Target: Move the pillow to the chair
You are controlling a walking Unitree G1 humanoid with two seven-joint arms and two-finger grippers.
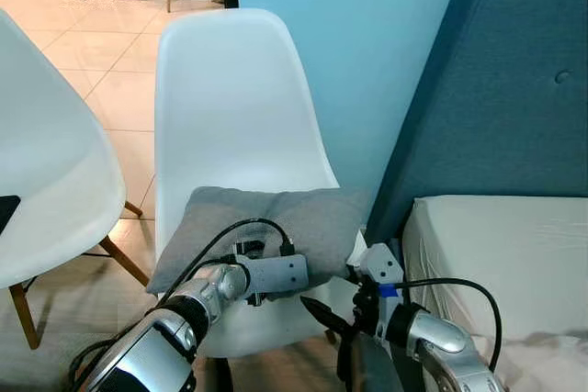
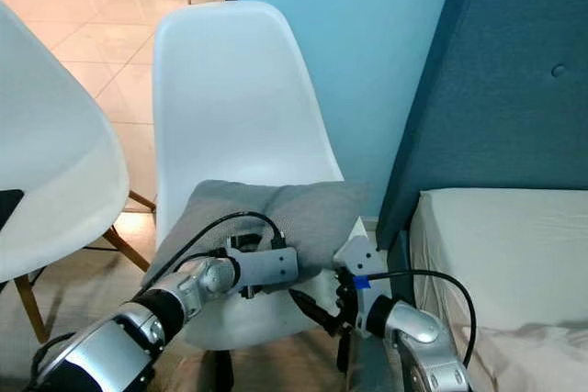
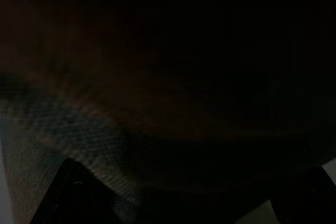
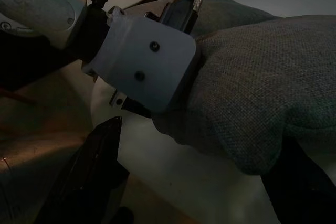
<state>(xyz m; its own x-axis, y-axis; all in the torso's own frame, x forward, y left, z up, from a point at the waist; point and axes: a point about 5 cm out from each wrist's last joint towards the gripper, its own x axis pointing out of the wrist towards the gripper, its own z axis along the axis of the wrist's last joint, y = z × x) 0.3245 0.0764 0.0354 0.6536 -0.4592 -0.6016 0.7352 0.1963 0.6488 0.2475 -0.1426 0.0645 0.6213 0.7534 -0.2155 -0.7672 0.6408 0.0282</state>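
Observation:
A grey pillow [image 1: 276, 218] lies on the seat of the white chair [image 1: 234, 107], short of the front edge. My left gripper [image 1: 296, 273] is pushed into the pillow's front edge, and its fingers [image 3: 71, 195] stand wide apart with fabric pressed between them. In the right wrist view the left gripper's grey mount [image 4: 142, 61] butts against the pillow [image 4: 262, 87]. My right gripper [image 1: 333, 328] hovers open at the pillow's front right corner, its fingers [image 4: 97, 174] spread below the cushion with one touching it.
A second white chair [image 1: 46, 172] stands to the left on wooden legs. On the right are a bed with a white mattress [image 1: 505, 254] and a blue padded headboard [image 1: 514, 89]. A light blue wall [image 1: 367, 34] rises behind the chair. Tiled floor [image 1: 92, 52] stretches away at the back left.

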